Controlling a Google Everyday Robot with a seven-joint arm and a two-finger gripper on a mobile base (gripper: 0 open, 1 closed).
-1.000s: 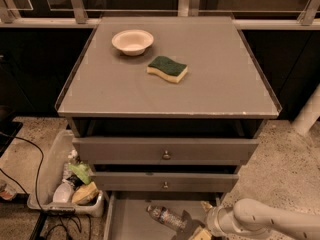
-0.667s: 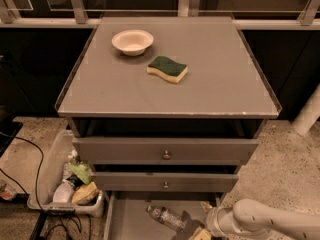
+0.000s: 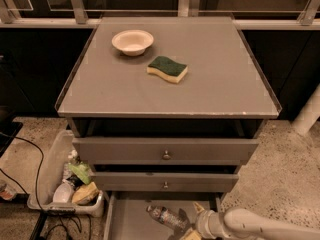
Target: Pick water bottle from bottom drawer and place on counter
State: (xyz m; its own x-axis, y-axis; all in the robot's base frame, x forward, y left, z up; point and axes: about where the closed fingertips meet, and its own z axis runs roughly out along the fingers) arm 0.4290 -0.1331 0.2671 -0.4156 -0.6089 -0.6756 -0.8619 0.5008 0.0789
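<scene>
The water bottle (image 3: 165, 217) lies on its side on the floor of the bottom drawer (image 3: 129, 220), which is pulled open at the foot of the cabinet. Its cap points left and its far end reaches toward the robot.

At the far left, on the floor beside the cabinet, a plastic bin (image 3: 48, 176) holds assorted clutter. Up on the surface (image 3: 215, 79), a pale bowl (image 3: 132, 41) sits toward the back left. A green-and-yellow sponge (image 3: 168, 69) lies just right of it, near but apart. The right half of the surface carries nothing that shows. Below, two drawer fronts, each with a small knob (image 3: 166, 155), sit above the open drawer.

Right of the bottle, the end effector (image 3: 194, 220) is low inside the drawer, just beside the bottle's right end. Its two tan tips look spread wide, and it holds nothing. The white arm (image 3: 250, 225) runs off to the lower right.

The step in hand looks like the final approach to the grasp, and the lift and placing are not yet done. The next move probably calls for easing left until the tips straddle the bottle's body, then closing gently, since thin crinkly plastic may buckle or roll away. After that comes a lift clear of the drawer fronts.
</scene>
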